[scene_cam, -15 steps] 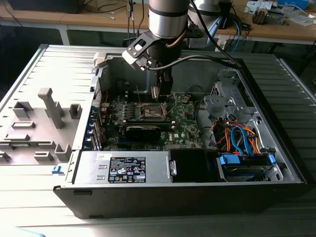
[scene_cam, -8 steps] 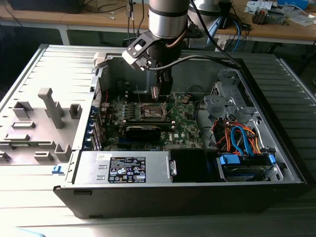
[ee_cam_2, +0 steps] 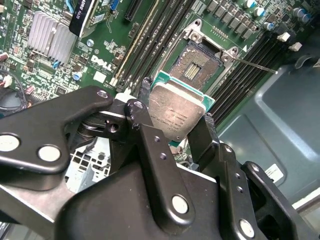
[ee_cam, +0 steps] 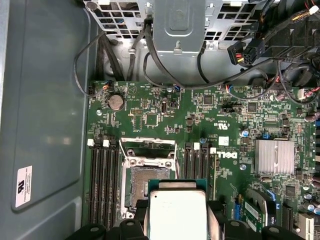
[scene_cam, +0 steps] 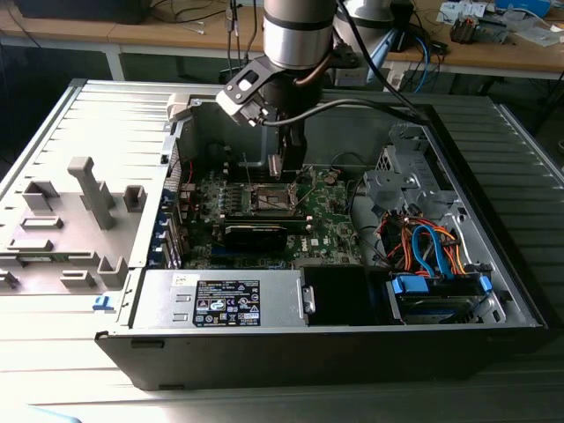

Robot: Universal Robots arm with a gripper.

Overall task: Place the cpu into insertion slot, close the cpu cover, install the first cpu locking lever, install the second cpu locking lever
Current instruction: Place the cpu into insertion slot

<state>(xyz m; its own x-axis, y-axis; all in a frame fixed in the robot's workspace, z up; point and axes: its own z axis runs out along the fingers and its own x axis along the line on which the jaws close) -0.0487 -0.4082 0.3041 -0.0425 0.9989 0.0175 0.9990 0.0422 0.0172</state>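
An open computer case (scene_cam: 335,348) holds a green circuit board (ee_cam: 150,100). On it, just beyond the jaws, the square socket (ee_cam_2: 197,62) sits uncovered and bare. The jaws are clamped on the edges of the chip (ee_cam_2: 177,112), held close over the socket but clear of it. Placing the chip is the step in hand; seating it likely calls for squaring it to the socket.

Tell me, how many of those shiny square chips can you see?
1: the cpu, clamped in the gripper, held over the board near the insertion slot, which holds none. Others may be hidden elsewhere.
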